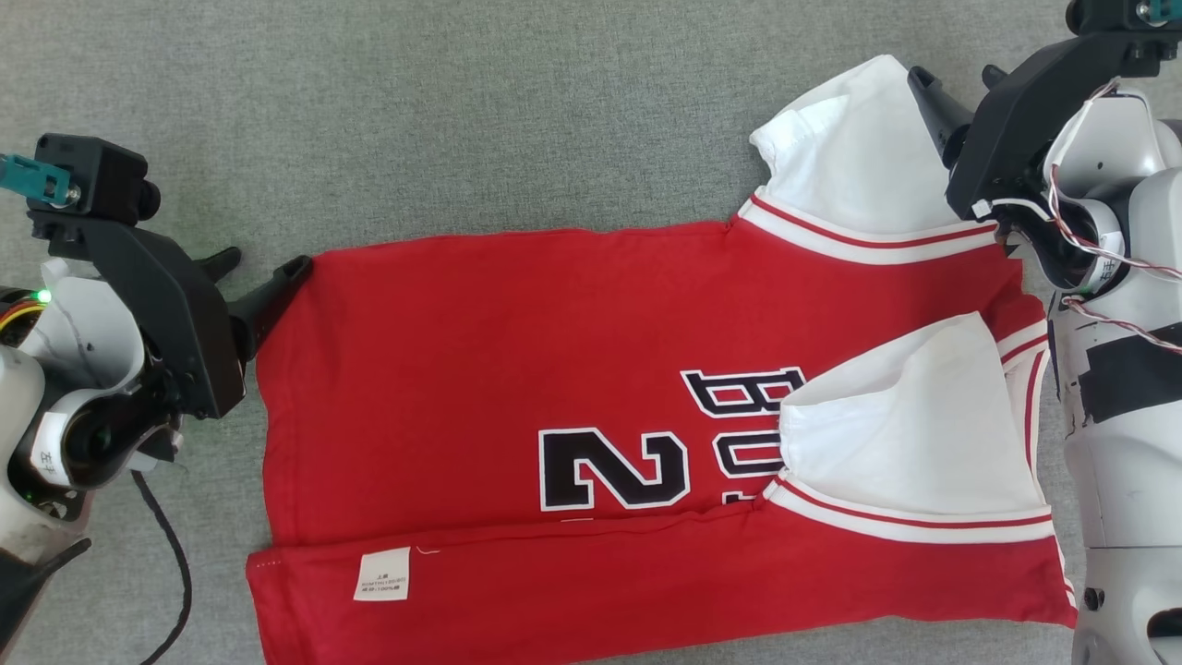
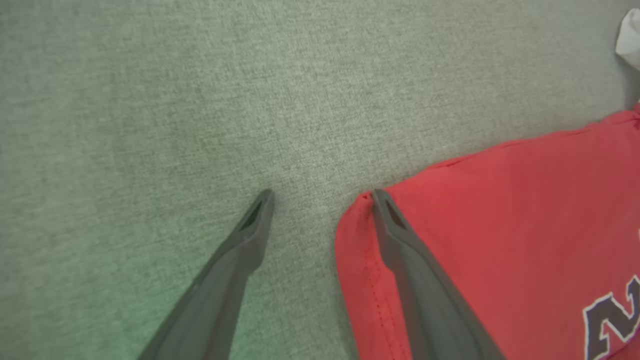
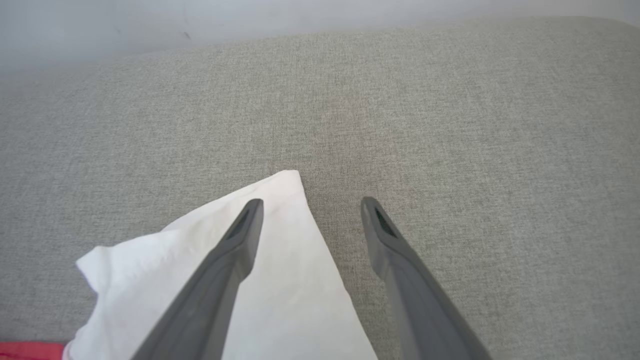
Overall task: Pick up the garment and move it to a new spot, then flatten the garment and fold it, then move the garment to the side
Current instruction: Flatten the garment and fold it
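Looking down, we find the red jersey [image 1: 517, 369] spread on the grey upholstery [image 1: 416, 111], near edge folded over. Soft, light and limp, it likely needs pinching at the far hem corner [image 2: 350, 225] and far white sleeve [image 1: 850, 148], where our left gripper [image 1: 266, 261] and right gripper [image 1: 954, 76] hover, both spread wide and empty.

The short-sleeved jersey garment [image 1: 480, 369] is bright red in the body, with plain white sleeves [image 1: 850, 148] joined by white bands, each split by a thin red stripe. Its printed numeral 2 [image 1: 614, 468] and letters are black, outlined in white. The small square sewn-in label [image 1: 382, 574] is white with grey print. The woven-fabric bench [image 1: 462, 111] is flecked mid grey. The long-fingered left pincer [image 1: 266, 261] and right pincer [image 1: 953, 74] are matte black.
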`<state>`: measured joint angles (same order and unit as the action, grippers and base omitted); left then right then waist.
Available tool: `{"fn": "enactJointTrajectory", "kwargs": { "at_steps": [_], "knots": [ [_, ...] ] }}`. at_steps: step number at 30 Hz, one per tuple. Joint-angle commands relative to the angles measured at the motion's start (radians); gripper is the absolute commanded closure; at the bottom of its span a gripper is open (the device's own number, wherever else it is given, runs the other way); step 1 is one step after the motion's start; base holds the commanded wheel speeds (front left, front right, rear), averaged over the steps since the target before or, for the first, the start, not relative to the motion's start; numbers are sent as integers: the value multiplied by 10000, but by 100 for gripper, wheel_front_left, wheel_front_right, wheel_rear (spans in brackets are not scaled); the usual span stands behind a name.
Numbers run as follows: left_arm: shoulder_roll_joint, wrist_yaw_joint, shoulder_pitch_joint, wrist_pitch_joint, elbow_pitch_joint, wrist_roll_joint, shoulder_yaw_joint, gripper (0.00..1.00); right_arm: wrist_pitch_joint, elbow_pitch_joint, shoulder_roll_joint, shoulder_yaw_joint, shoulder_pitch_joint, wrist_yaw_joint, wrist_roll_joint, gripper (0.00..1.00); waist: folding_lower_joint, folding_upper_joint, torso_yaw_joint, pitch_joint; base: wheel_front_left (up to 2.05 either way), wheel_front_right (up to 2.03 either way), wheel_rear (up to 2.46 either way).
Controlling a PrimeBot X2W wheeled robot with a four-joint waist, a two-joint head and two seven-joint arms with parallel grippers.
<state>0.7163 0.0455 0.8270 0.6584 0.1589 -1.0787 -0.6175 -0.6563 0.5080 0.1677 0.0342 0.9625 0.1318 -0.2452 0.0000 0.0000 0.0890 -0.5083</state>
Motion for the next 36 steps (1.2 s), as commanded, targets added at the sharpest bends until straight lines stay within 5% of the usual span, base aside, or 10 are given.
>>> {"fn": "enactJointTrajectory", "kwargs": {
  "at_steps": [1, 17, 18, 19, 20, 36],
  "knots": [
    [-65, 29, -276, 148, 101, -135, -229, 0, 48, 42, 68, 14, 63, -24, -62, 0, 0, 0, -25, 16, 0, 0, 0],
    [-88, -157, -434, -80, -97, 373, -605, 3, 92, 202, 126, 80, 68, -24, -60, 0, 0, 0, -53, 23, 0, 0, 0],
    [-129, -200, -429, -43, -35, 391, -672, 50, 58, 235, 147, 100, 84, -24, -27, 0, 0, 0, -41, 7, 0, 0, 0],
    [-186, -220, -433, 4, 18, 363, -718, 67, 41, 260, 162, 120, 102, -24, -1, 0, 0, 0, -37, -5, 0, 0, 0],
    [-253, -265, -454, 85, 61, 263, -751, 100, 20, 288, 168, 157, 119, -24, 29, 0, 0, 0, -32, -13, 0, 0, 0],
    [-309, -490, -354, 111, 83, 133, -821, 100, -663, 1317, 365, -625, 876, -24, 40, 0, 0, 0, -342, -337, 0, 0, 0]
  ]
}}
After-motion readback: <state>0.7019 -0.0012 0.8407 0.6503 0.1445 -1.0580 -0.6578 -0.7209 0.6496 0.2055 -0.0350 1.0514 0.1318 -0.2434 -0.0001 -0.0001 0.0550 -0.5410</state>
